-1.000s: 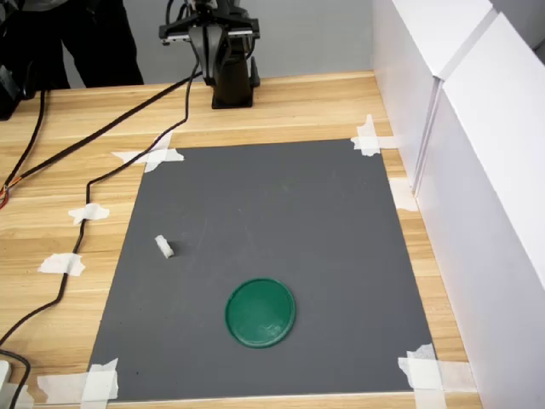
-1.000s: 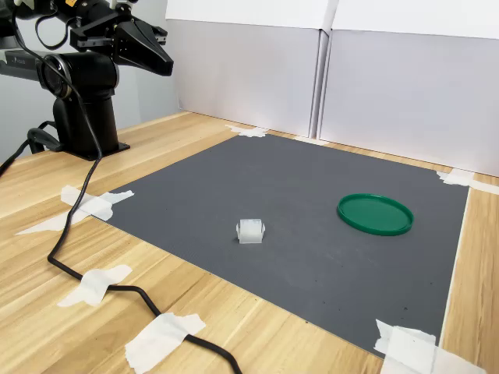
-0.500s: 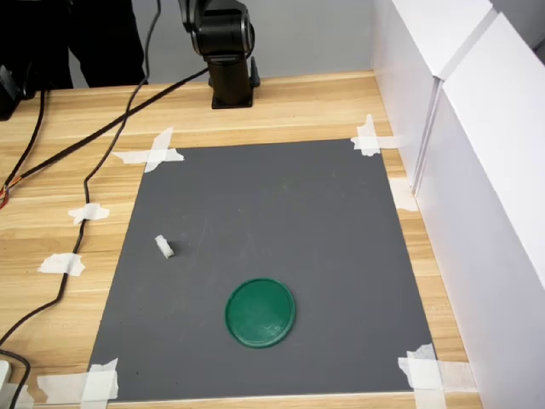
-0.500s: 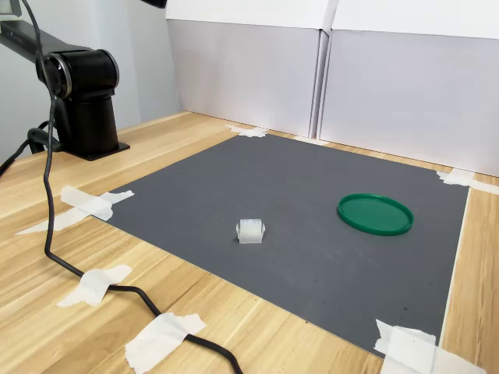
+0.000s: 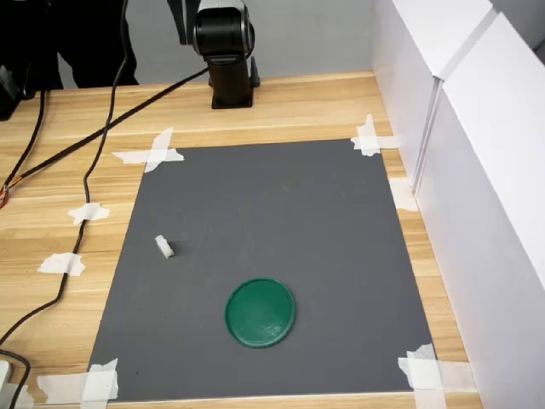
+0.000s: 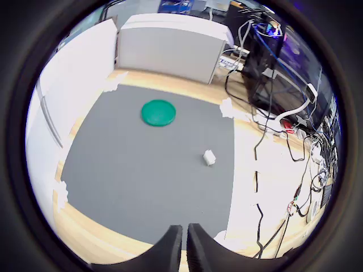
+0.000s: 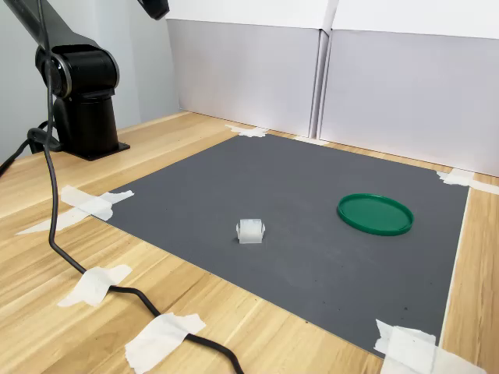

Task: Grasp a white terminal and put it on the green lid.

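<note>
My gripper (image 6: 185, 243) hangs high, fingers pressed together, holding nothing. The tiny off-white plastic terminal block (image 5: 164, 247) lies on the grey mat, left of and well apart from the round dark green plastic lid (image 5: 261, 312) in the first exterior view. I judge the approach barely begun; next I must descend over the block and spread my fingers.

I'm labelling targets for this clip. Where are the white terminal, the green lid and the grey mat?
white terminal (image 5: 164, 247), first exterior view, middle of the block.
green lid (image 7: 375, 213), second exterior view, centre of the disc.
grey mat (image 5: 281, 213), first exterior view, bare middle area.
</note>
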Robot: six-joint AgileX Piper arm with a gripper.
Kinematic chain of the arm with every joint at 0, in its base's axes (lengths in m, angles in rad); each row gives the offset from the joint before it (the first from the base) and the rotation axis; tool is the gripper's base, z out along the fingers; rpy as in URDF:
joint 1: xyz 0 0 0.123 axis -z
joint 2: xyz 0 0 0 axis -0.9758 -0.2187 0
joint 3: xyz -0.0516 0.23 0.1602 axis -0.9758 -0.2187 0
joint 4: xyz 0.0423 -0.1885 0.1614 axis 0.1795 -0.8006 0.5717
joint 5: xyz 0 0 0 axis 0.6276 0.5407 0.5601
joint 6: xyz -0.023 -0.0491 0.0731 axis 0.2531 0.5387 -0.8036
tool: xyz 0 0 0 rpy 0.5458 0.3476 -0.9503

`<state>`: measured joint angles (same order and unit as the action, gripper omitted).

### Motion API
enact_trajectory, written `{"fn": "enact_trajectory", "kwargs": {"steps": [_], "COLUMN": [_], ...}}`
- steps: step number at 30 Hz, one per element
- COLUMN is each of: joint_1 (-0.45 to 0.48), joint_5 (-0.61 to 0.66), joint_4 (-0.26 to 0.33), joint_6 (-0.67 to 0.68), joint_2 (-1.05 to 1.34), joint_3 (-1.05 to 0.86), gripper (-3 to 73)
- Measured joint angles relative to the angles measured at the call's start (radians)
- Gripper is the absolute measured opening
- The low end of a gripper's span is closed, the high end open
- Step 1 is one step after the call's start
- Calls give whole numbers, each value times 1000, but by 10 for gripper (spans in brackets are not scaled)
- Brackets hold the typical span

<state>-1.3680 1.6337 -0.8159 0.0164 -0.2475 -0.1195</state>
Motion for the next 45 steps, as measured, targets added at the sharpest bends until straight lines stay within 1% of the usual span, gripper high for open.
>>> {"fn": "enact_trajectory", "kwargs": {"steps": [2, 4, 8, 13, 14, 16, 19, 23, 29, 36, 42, 45], "joint_1": [22, 56, 111, 145, 152, 169, 202, 242, 256, 256, 256, 256], "joint_5": [22, 41, 50, 48, 47, 43, 7, -61, -87, -112, -144, -171], "joint_4": [7, 22, 64, 64, 64, 64, 73, 77, 85, 135, 170, 182], "joint_6": [30, 52, 91, 144, 147, 152, 154, 156, 218, 309, 403, 425], "joint_2": [-31, -68, -146, -256, -284, -339, -438, -585, -802, -1001, -1118, -1161], "joint_3": [11, 21, 36, 62, 74, 103, 164, 255, 364, 406, 413, 413], "gripper": [87, 149, 325, 562, 595, 636, 659, 663, 663, 663, 663, 663]}}
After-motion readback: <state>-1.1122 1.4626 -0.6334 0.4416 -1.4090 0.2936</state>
